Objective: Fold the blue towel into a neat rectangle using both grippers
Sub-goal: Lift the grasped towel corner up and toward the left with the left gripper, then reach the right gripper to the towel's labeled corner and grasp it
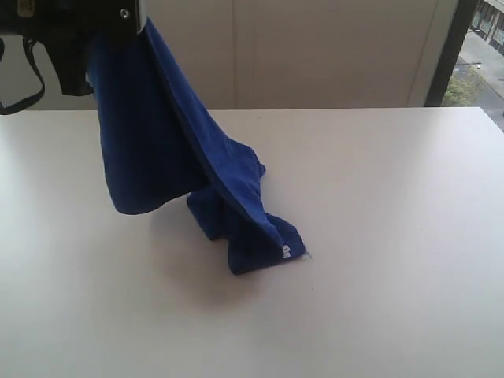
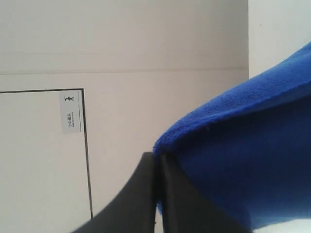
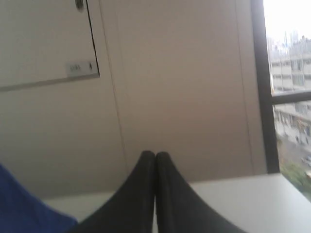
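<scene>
Exterior view: towel point(image 1: 157, 142) hangs from left tool point(image 2: 156, 167), clenched on its edge, near surface's point(image 1: 394, 236) far-left corner; tail bunched mid-surface. Right tool point(image 3: 155, 162) clenched, empty. Best, likely: it opens, takes the trailing corner, and both pull taut.

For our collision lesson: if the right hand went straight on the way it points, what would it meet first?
Probably the beige wall panel behind the table; the right hand points over the table, though depth is unclear.

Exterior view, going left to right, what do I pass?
Left arm, holding up the blue towel → the towel's white tag → window at the far right.
</scene>
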You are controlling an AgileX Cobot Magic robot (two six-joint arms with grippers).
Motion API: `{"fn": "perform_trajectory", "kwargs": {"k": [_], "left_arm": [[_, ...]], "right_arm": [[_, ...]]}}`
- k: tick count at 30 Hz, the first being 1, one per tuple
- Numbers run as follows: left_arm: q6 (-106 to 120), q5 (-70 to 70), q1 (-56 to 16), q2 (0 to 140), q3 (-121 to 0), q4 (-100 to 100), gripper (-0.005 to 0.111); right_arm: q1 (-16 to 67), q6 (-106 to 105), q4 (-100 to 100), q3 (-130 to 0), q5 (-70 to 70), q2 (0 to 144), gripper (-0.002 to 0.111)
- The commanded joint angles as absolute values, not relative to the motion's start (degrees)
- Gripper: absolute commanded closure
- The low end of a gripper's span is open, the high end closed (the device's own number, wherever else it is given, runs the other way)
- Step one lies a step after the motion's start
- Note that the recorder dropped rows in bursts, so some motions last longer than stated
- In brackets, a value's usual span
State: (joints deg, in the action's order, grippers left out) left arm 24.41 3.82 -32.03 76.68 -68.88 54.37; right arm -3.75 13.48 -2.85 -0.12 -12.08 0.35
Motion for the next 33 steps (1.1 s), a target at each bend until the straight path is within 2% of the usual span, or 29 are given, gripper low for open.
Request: {"fn": "perform_trajectory", "kwargs": {"k": [1, 4, 10, 16, 20, 25, 26, 27, 29, 33], "left_arm": [[24.4, 6.9, -32.2, 75.3, -69.5, 59.8, 0.107], [24.4, 9.3, -32.0, 74.7, -70.3, 61.4, 0.107], [24.4, 14.1, -32.0, 74.7, -73.3, 63.7, 0.107], [24.4, 18.3, -32.0, 74.7, -73.7, 65.8, 0.107], [24.4, 20.6, -32.0, 74.7, -73.7, 66.0, 0.107], [24.2, 20.6, -32.0, 74.7, -73.7, 66.0, 0.107], [24.2, 20.6, -32.0, 74.7, -73.7, 66.0, 0.107], [24.3, 20.7, -32.0, 74.7, -73.7, 65.4, 0.107], [24.3, 20.7, -32.0, 74.7, -73.7, 64.4, 0.107], [23.9, 20.9, -32.0, 74.8, -73.7, 63.1, 0.107]], "right_arm": [[-3.8, 16.2, -2.8, 0.0, -26.0, 0.0, 0.108], [-3.8, 22.1, -2.8, 0.0, -26.2, 0.0, 0.108], [-3.7, 25.7, -2.8, -0.3, -5.8, 3.8, 0.108], [0.3, 25.5, -4.8, -7.5, -3.0, 21.4, 0.108], [6.0, 19.4, -11.9, -19.6, 4.7, 37.7, 0.108], [12.8, -9.2, -6.8, -40.9, 28.1, 59.2, 0.108], [13.7, -18.4, -3.1, -45.1, 33.5, 63.5, 0.108], [14.7, -39.1, 5.6, -52.0, 44.0, 71.5, 0.108], [14.8, -56.3, 12.3, -57.8, 52.1, 78.0, 0.108], [14.8, -75.5, 17.7, -65.6, 54.6, 88.2, 0.105]]}}
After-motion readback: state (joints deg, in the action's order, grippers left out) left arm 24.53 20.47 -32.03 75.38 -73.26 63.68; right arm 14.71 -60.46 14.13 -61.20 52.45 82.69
